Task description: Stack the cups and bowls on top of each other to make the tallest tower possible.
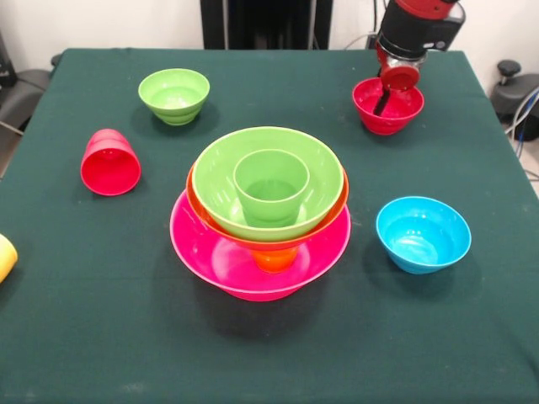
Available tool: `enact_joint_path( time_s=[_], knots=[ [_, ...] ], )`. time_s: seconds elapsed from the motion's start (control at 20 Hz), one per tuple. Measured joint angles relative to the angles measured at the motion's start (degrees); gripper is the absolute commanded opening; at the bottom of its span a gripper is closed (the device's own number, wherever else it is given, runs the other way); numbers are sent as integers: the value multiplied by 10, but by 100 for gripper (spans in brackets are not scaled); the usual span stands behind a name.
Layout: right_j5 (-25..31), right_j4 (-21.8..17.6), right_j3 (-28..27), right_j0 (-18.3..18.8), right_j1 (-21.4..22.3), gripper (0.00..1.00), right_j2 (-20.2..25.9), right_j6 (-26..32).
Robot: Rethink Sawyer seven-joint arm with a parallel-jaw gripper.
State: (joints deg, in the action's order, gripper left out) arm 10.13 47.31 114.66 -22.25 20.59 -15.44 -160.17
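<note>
One small glossy red plastic bowl [388,105] sat directly under our tool [386,101], which dipped into it; we could not tell its grip state.

Tower [261,210] takes mid-table — pink bowl [210,252] base, orange bowl [195,192], big green bowl [219,168], green cup [271,185] on top; tallest obstacle. Front strip of table [269,353] bare, wide room. Blue bowl [423,234] right of tower w/ a gap between. Red cup [110,162] on its side, left; small green bowl [174,95] back left, both well apart from tower. Gripper [389,99] sits in red bowl [375,114] far right — blocked there. Yellow cup [5,257] at left edge.
</note>
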Motion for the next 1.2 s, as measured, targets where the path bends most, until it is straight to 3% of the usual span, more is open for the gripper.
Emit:
enact_joint_path(
  time_s=[1.0, 1.2],
  knots=[
    [0, 0, 3, -2, 18, 0, -1, 0],
    [15, -15, 3, -19, 37, 0, -33, 0]
  ],
)
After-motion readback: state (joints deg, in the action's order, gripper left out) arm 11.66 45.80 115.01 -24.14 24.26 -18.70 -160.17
